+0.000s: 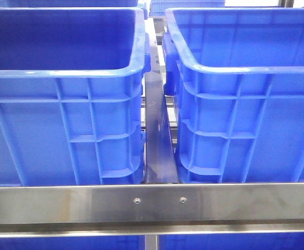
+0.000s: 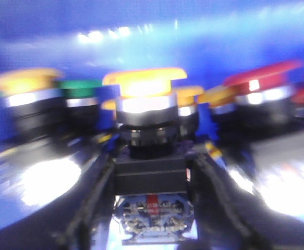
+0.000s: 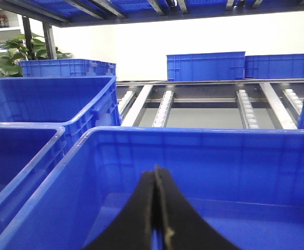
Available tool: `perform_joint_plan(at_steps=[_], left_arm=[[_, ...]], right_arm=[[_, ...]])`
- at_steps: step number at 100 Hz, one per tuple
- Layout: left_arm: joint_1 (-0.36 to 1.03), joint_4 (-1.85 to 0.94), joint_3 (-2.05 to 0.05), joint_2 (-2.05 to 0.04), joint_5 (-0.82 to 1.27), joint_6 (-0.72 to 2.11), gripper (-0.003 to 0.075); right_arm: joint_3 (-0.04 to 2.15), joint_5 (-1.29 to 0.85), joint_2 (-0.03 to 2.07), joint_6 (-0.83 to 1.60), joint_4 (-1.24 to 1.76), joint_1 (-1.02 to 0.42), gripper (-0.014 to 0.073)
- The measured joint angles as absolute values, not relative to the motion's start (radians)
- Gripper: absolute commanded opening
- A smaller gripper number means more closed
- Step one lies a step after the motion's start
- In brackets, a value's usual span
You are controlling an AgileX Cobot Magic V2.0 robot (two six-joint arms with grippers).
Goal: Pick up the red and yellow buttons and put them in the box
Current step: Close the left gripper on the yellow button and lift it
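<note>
Gripping now: the left gripper [image 2: 150, 208] pinches the black body of a yellow button [image 2: 144, 88], its dark fingers [image 2: 89, 203] flanking the block just below the chrome collar.
Where the buttons are: a crowd of them stands in the left crate [image 1: 63, 130]; a red button [image 2: 261, 80] stands near the held one, with a green button [image 2: 78, 88] and more yellow caps around.
Left view: blurred, so whether the pads truly bear on the block or sit just beside it is likely but not certain.
Right gripper [image 3: 156, 219]: fingers pressed together, holding nothing, hanging over the right crate [image 1: 245, 125], whose floor shows blue.
Handling: each piece looks rigid, plastic and metal, fairly light, top-heavy under its wide mushroom cap; the smooth cap and collar would probably slip.
Where to hold: the square black block is the best place, flat-sided and firm; the exposed contact terminals beneath seem more delicate.
Risk: neighbours stand close, so a careless lift may topple them.
Front view: only a dark piece of arm shows at the left crate's edge.
</note>
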State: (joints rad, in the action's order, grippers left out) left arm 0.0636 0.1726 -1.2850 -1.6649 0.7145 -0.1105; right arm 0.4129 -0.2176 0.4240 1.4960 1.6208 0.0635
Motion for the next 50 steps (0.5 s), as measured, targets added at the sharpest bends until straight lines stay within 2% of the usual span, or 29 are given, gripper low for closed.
perform_joint_plan(at_steps=[28, 50], left_arm=[[0.064, 0.142, -1.281, -1.493, 0.822, -0.072, 0.0136], [0.064, 0.0, -1.2, -1.32, 0.835, 0.063, 0.0136]], right_arm=[[0.413, -0.218, 0.424, 1.496, 1.621, 0.064, -0.0068], [0.413, -0.218, 0.424, 1.498, 1.621, 0.064, -0.0068]])
